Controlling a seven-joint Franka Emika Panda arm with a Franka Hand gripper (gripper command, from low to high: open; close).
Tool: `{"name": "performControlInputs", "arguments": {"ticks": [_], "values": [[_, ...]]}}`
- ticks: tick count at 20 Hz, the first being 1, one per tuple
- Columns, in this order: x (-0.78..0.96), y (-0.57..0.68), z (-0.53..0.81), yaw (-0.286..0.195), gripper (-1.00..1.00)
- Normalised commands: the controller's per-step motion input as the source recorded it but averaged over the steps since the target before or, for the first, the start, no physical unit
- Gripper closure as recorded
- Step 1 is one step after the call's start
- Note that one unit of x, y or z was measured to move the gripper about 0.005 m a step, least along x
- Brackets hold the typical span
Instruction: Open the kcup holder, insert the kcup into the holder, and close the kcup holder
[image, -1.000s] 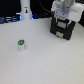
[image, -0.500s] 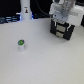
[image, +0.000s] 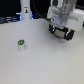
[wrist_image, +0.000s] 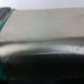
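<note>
The kcup (image: 21, 45) is a small white pod with a green top, standing on the pale table toward the exterior view's left. The kcup holder (image: 75, 22) is a black box at the exterior view's upper right, mostly hidden behind my arm. My gripper (image: 62, 34) hangs in front of the holder's face, far from the kcup. Its fingers look spread with nothing seen between them, but the frame is blurred. The wrist view shows only a blurred grey and dark surface (wrist_image: 45, 55) very close up, probably the holder.
A tall white bottle-shaped post (image: 25, 10) stands at the back, on the exterior view's left. The pale table (image: 45, 62) spreads across the front. Dark equipment lines the back edge.
The gripper has shifted slightly in front of the holder. The kcup has not moved.
</note>
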Motion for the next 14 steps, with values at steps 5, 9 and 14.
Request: {"name": "performControlInputs", "arguments": {"ticks": [5, 9, 14], "values": [[0.95, -0.35, 0.15, -0.064, 1.00], [0.93, -0.36, 0.17, -0.070, 1.00], [0.84, -0.27, 0.25, -0.066, 1.00]]}}
